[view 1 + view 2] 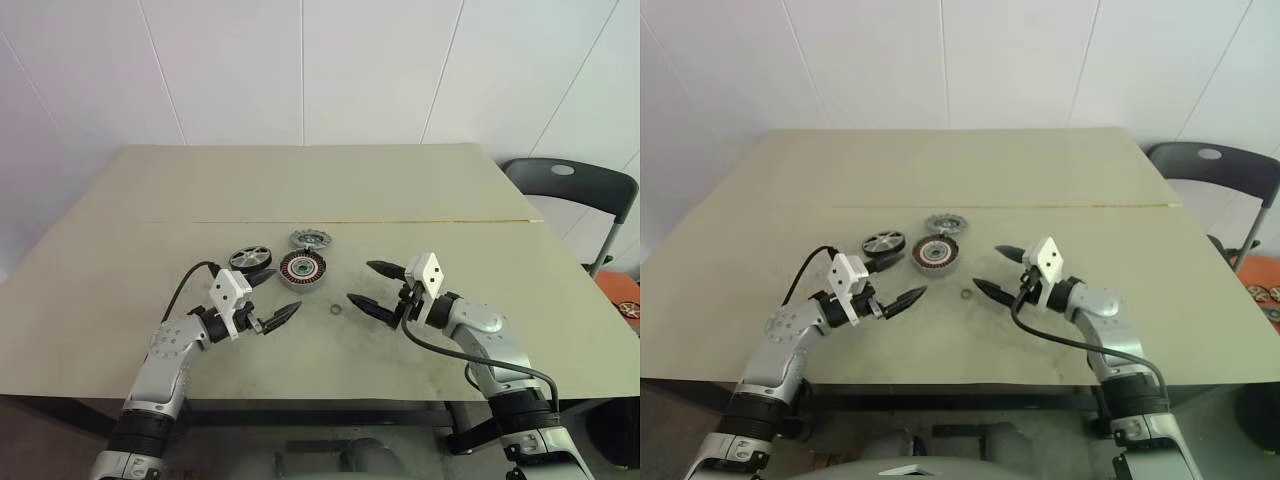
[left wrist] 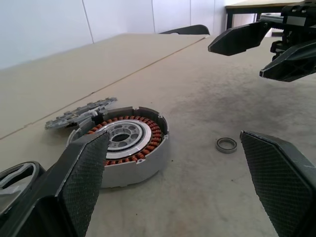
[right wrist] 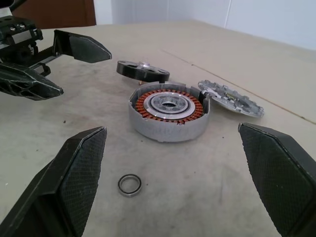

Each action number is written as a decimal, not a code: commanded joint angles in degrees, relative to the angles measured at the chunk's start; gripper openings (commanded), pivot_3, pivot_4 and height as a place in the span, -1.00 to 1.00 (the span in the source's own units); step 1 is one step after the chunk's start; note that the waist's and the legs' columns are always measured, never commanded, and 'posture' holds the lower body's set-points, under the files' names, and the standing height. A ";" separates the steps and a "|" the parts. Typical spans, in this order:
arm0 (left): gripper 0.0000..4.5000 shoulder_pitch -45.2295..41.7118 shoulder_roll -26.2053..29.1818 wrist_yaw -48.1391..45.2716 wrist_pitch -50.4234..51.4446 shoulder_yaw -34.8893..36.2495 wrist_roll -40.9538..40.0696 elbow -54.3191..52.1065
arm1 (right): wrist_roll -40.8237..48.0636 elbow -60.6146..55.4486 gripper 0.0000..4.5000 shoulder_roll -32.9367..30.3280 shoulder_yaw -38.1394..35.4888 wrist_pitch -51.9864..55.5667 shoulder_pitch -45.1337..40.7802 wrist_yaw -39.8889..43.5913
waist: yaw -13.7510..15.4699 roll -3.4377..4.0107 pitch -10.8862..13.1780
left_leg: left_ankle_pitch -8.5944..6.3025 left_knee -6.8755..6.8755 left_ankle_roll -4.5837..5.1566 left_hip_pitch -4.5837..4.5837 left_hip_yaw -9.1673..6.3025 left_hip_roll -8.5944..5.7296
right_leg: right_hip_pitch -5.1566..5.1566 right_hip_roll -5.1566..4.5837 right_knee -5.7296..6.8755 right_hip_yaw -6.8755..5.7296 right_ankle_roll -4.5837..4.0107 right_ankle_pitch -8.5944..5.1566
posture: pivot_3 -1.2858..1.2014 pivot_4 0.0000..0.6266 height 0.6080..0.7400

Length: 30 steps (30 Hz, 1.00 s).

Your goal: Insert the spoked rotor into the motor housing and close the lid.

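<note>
- Two grippers hover over the tan table (image 1: 120, 230) in the head views: left gripper (image 1: 270, 298) and right gripper (image 1: 368, 288), both spread wide and empty. Between them the motor housing (image 1: 302, 268) lies flat, the spoked rotor (image 1: 249, 258) just beside it on the robot's left, the lid (image 1: 311, 239) just behind it.
- Left wrist view: housing, with a small metal ring (image 2: 226, 145) near it.
- Right wrist view: lid leans against the housing's rim.
- No readable writing or labels.
</note>
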 commanded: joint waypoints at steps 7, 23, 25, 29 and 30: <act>1.00 0.39 1.07 1.05 0.95 1.98 -1.57 -3.54 | -0.08 0.08 0.99 -0.04 1.52 0.82 -2.05 2.22 | -0.06 0.00 0.00 | 0.00 0.00 0.00 0.00 0.00 0.01 | 0.00 0.00 0.00 0.00 0.00 0.00 | 0.03 -1.00 1.00; 1.00 2.95 1.69 2.67 1.50 2.70 -1.48 -5.48 | -1.39 2.42 0.99 0.66 3.26 3.32 -4.62 2.30 | -0.04 0.00 0.00 | 0.00 0.00 0.00 0.00 0.00 0.01 | -0.01 0.00 0.00 0.00 0.00 0.00 | 0.03 -1.00 1.00; 1.00 3.42 1.66 2.95 1.50 2.72 -1.39 -5.82 | -2.47 3.00 0.99 0.71 4.19 3.30 -5.18 2.28 | -0.08 0.00 0.00 | 0.00 0.00 0.00 0.00 0.00 0.01 | -0.01 0.00 0.00 0.00 0.00 0.00 | 0.03 -1.00 1.00; 1.00 4.01 1.70 3.48 1.59 2.80 -1.46 -6.36 | -5.11 3.93 0.99 1.51 6.51 3.53 -6.96 1.54 | -0.12 0.01 0.00 | 0.00 0.00 0.00 0.00 0.00 0.03 | -0.03 0.00 0.00 0.00 0.00 0.00 | 0.03 -1.00 1.00; 1.00 4.12 1.78 3.61 1.59 2.88 -1.49 -6.48 | -6.06 4.60 0.99 1.83 7.29 3.53 -8.03 1.35 | -0.10 0.01 0.01 | 0.00 0.00 0.00 0.00 0.00 0.03 | -0.03 0.00 0.01 0.00 0.00 0.00 | 0.03 -1.00 1.00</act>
